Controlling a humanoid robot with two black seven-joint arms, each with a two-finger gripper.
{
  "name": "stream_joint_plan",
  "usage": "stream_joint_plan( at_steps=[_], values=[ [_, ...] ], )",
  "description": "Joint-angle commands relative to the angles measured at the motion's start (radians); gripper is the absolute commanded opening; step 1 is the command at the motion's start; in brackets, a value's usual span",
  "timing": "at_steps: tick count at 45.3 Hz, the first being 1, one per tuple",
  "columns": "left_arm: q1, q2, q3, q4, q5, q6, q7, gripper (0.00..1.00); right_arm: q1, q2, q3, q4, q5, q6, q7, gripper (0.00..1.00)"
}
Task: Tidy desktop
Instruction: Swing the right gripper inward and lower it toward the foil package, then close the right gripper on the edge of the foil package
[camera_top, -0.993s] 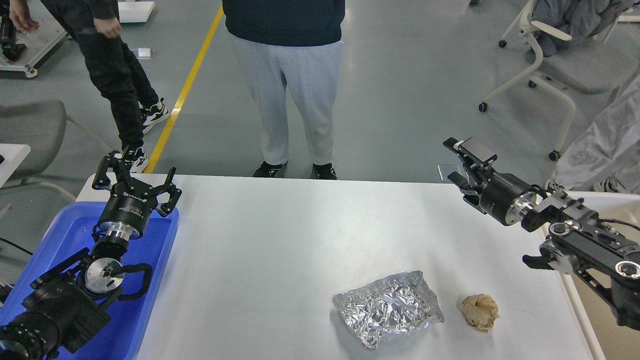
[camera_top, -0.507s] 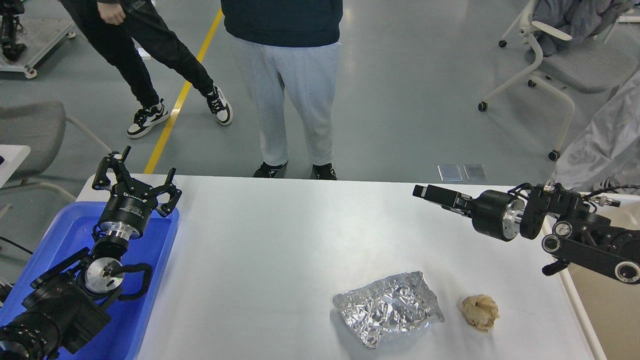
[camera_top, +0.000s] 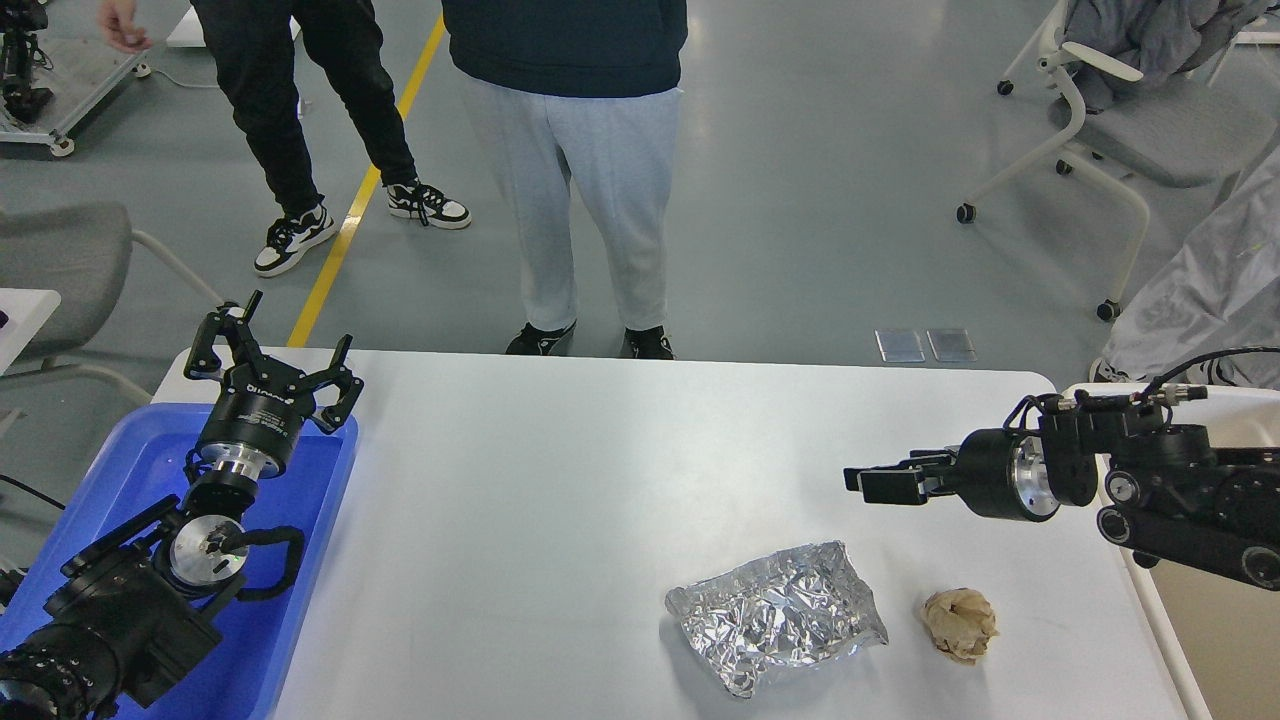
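Observation:
The desktop (camera_top: 560, 480) is a wide white tabletop. A crumpled sheet of silver foil (camera_top: 775, 615) lies near its front edge, right of centre. A crumpled brown paper ball (camera_top: 960, 623) lies just right of the foil. My right gripper (camera_top: 872, 478) hovers well above the desktop, pointing left, above and behind the paper ball. Its fingers stand wide apart and hold nothing. My left gripper (camera_top: 278, 335) is open and empty, with its fingers spread above the far end of the blue tray (camera_top: 130, 470).
The blue tray sits at the desktop's left edge under my left arm. A beige bin (camera_top: 1200, 640) stands off the right edge under my right arm. A person in grey trousers (camera_top: 580, 200) stands at the far edge, with another behind. Chairs stand at the far right.
My right gripper has swung down from above the far right corner and turned to point left, still well above the desktop. My left arm has not moved. The person in black has only shifted their feet.

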Motion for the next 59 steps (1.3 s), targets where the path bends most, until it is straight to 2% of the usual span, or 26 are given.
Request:
stream_joint_plan(
  at_steps=[1,12,29,37,52,59],
  values=[
    [0.000,0.000,0.000,0.000,0.000,0.000,-0.001,1.00,0.019,0.017,-0.059,0.030,-0.146,0.006,-0.002,1.00],
    [0.000,0.000,0.000,0.000,0.000,0.000,0.001,1.00,0.003,0.064,-0.049,0.033,-0.033,0.013,-0.025,1.00],
    [0.000,0.000,0.000,0.000,0.000,0.000,-0.001,1.00,-0.110,0.104,-0.064,-0.033,-0.042,0.033,-0.031,1.00],
    [0.000,0.000,0.000,0.000,0.000,0.000,-0.001,1.00,-0.133,0.164,-0.058,-0.083,-0.037,0.032,-0.077,1.00],
    [0.000,0.000,0.000,0.000,0.000,0.000,0.001,1.00,-0.170,0.236,-0.050,-0.161,-0.031,0.035,-0.065,1.00],
    [0.000,0.000,0.000,0.000,0.000,0.000,-0.001,1.00,-0.178,0.238,-0.050,-0.163,-0.040,0.035,-0.045,1.00]
  ],
)
